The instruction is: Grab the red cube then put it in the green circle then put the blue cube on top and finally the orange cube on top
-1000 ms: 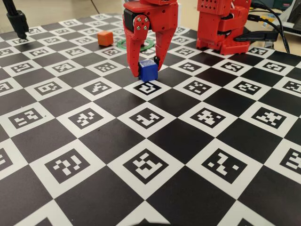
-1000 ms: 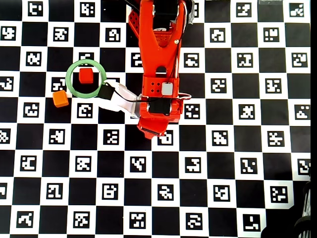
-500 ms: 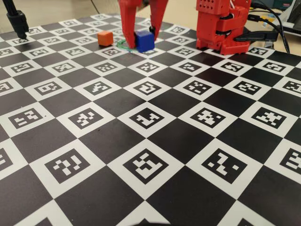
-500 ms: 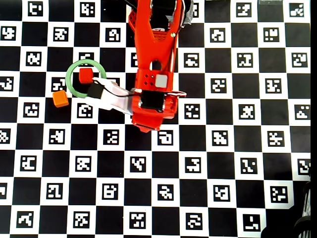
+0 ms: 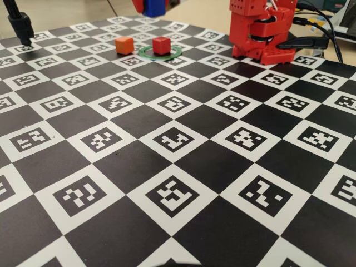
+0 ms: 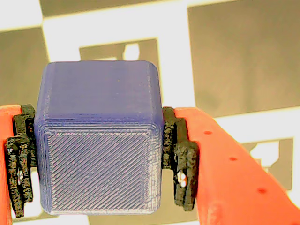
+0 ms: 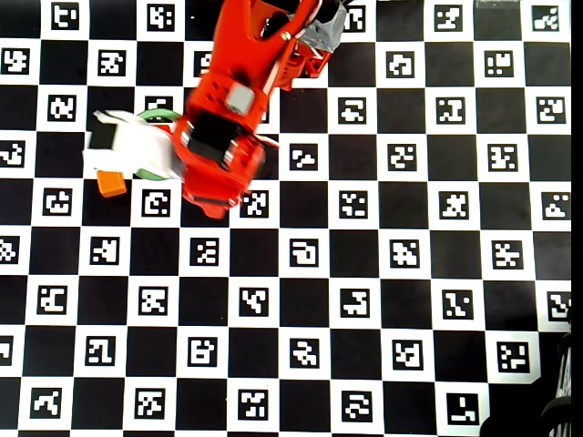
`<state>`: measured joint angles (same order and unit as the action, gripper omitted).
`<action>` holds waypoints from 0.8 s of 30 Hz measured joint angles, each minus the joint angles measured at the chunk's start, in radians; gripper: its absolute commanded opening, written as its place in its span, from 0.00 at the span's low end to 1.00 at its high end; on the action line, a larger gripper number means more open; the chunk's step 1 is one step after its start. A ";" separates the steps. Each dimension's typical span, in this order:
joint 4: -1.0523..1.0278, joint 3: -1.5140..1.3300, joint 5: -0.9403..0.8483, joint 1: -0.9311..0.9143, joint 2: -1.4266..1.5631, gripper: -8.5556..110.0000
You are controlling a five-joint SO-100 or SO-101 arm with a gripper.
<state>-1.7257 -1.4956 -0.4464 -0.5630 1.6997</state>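
Lifted higher: blue cube [image 6: 99, 152], ridged matte faces | fingers [image 6: 180, 161] clamped on it

In the fixed view the top edge is cutting off the blue cube [image 5: 155, 6], leaving only its lower part showing, and the gripper [image 5: 146, 5] holding it is reduced to a red sliver beside it. The arm's base [image 5: 261, 30] is also running out of the top of that view.

In the overhead view the arm [image 7: 232, 118] is smearing with blur and covering most of the green circle [image 7: 162, 113], so only a short arc is peeking out. The red cube is lying hidden beneath it, and the orange cube [image 7: 111, 185] is partly tucked under the white camera mount [image 7: 127, 150].

In the wrist view the fingers [image 6: 185, 161] are running off the bottom and side edges.
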 measured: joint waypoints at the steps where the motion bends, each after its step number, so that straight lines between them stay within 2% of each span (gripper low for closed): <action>1: -0.002 0.003 -0.037 -0.021 0.009 0.15; 14: -0.009 -0.009 -0.433 -0.279 0.137 0.15; 24: 0.000 -0.137 -0.614 -0.431 0.141 0.15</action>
<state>-1.7257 -1.6322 -1.0600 -0.9940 1.8408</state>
